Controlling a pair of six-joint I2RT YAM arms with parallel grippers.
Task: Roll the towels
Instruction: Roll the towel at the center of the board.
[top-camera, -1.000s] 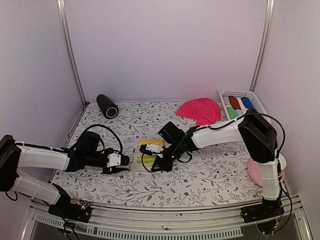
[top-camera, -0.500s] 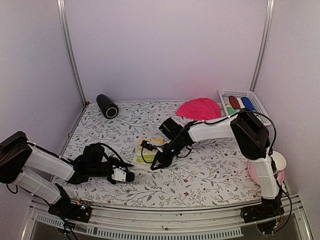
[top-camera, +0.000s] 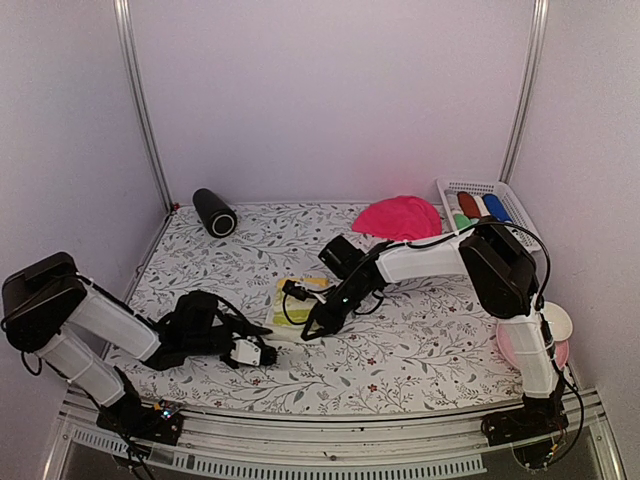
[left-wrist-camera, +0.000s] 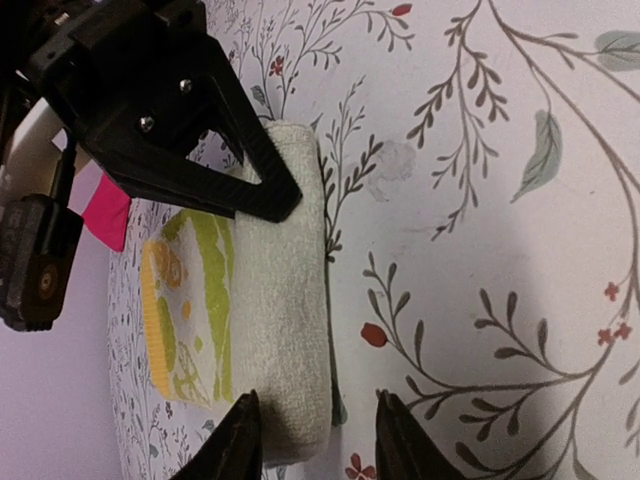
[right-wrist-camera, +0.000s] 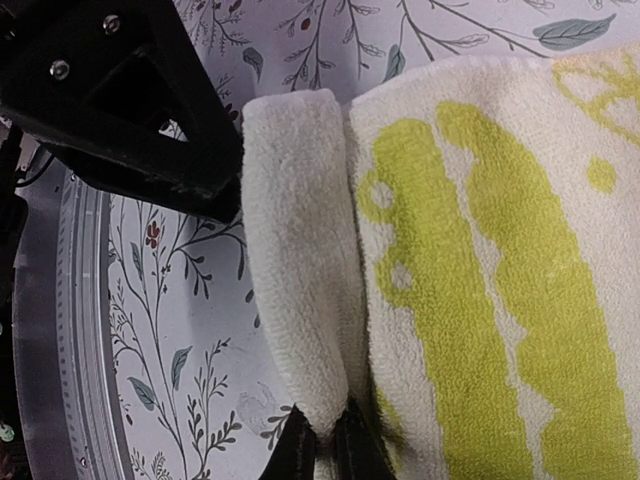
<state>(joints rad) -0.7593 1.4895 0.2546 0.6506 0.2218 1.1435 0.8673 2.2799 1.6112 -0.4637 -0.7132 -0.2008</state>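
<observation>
Now | left gripper: fingers spread, low over the table | yellow-green towel: mid-table, front edge rolled up, one roll end between the left fingers | right gripper: pinching the roll's other end

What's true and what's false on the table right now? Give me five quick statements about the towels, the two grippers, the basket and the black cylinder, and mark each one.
1. The right gripper is shut on the rolled edge of the yellow-green towel. True.
2. The hot pink towel lies inside the white basket. False: it sits in a heap on the table beside the basket.
3. The left gripper is open. True: its fingers stand apart at the end of the roll.
4. The black cylinder stands upright mid-table. False: it lies on its side at the far left.
5. The basket is empty. False: it holds rolled towels.
</observation>
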